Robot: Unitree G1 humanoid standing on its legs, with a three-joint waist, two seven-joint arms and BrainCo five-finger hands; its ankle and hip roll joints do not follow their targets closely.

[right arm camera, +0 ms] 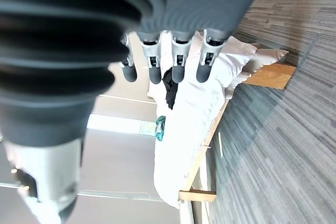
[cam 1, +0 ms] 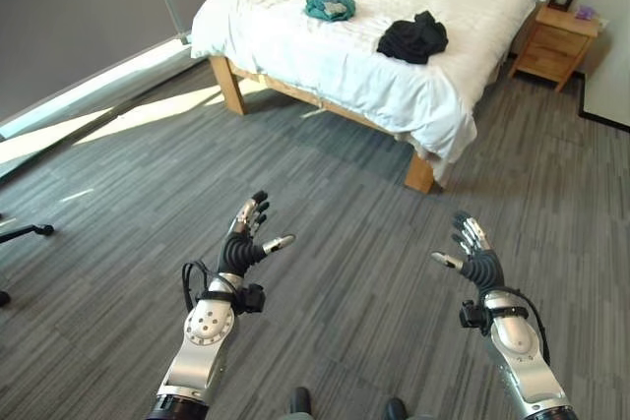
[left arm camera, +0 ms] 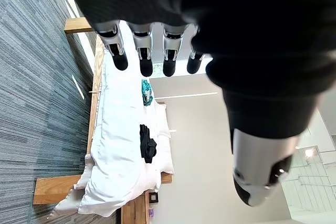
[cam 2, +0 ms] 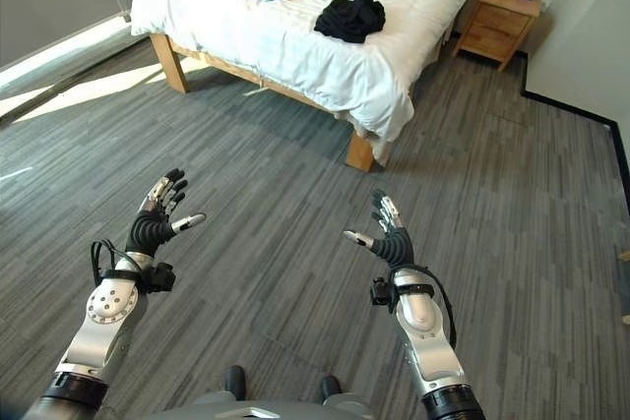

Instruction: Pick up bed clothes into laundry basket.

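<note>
While the far end of the bed [cam 1: 325, 56] runs out of the head views, its near corner shows whole, and the bedside cabinet [cam 1: 557, 44] at its right stands in plain view. Both garments are crumpled heaps, so their kind cannot be told. The left robot hand [cam 1: 246, 235] hangs over the grey floor [cam 1: 345, 233] with fingers straight and thumb spread, released and holding nothing; the right robot hand [cam 1: 472, 251] is likewise released, palm turned inward. The black clothes [cam 1: 413, 37] lie on the white bedding well ahead of the right robot hand, and the teal clothes [cam 1: 330, 6] lie farther off, ahead of the left robot hand, well apart from both.
</note>
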